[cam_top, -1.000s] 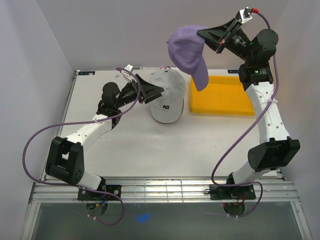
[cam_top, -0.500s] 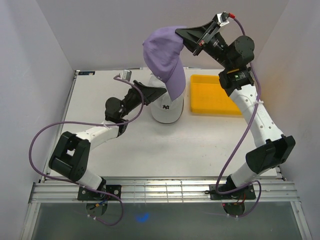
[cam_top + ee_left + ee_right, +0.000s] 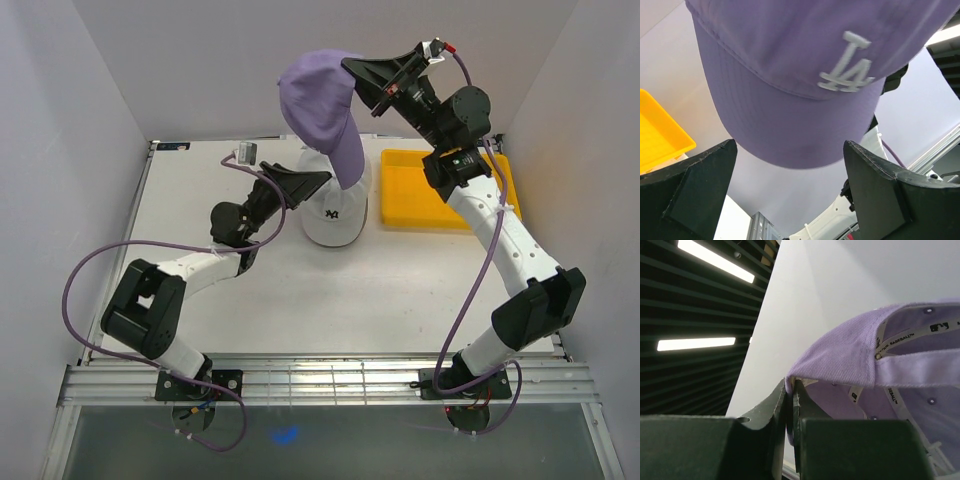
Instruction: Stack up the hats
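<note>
**Change noted:** Over the last second your right gripper (image 3: 358,80) has carried the purple cap (image 3: 320,105) leftward, from above the yellow tray (image 3: 410,200) to a point over the white cap (image 3: 335,215). The white cap sits at the far middle of the table. The right jaws are pinched tight on the purple cap's back edge. Your left gripper (image 3: 318,182) has risen a little, pointing up at the purple cap, jaws spread wide and holding nothing.

**Judgement:** The purple cap looks placed for lowering.

**Not verifiable:**
- The purple cap covers the white cap's far part.
- The gap between the two caps cannot be judged.
- Any caps beneath the white one cannot be seen.
</note>
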Tool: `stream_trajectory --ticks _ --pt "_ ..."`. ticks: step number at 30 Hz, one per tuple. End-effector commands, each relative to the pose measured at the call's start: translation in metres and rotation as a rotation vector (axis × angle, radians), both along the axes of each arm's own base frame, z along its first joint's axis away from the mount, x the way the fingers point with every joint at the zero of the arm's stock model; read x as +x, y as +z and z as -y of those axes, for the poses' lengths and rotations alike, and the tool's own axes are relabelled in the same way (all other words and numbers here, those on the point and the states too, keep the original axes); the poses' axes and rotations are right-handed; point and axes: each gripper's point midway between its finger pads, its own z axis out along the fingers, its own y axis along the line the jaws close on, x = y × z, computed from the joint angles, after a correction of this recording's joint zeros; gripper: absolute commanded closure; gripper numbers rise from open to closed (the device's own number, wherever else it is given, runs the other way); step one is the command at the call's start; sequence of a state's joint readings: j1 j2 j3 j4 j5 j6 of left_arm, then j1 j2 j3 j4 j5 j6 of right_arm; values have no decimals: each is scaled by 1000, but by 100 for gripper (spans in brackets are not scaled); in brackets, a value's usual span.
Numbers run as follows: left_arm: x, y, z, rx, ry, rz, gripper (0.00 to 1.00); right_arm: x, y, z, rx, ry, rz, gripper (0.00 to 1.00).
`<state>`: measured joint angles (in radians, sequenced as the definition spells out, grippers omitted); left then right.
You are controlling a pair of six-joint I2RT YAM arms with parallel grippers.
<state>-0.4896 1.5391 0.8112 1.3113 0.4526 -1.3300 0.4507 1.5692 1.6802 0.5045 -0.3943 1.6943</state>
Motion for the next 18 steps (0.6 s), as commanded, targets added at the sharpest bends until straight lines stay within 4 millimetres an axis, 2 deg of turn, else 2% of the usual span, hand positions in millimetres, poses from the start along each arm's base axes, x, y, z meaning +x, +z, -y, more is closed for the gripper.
stream_trajectory --ticks 1,5,10,11,18 --pt "-28 25 -3 -48 -10 118 2 -32 53 22 99 -45 130 92" --pt "-38 18 -14 -84 49 44 2 -32 50 21 122 -54 135 92" --pt "-48 23 -22 -160 55 -31 2 -35 48 18 153 -62 152 92" --pt "-45 21 -22 -159 73 -60 2 -35 45 17 155 -60 148 92" --pt "-57 47 -20 -194 65 -20 2 -40 45 20 184 -95 155 92"
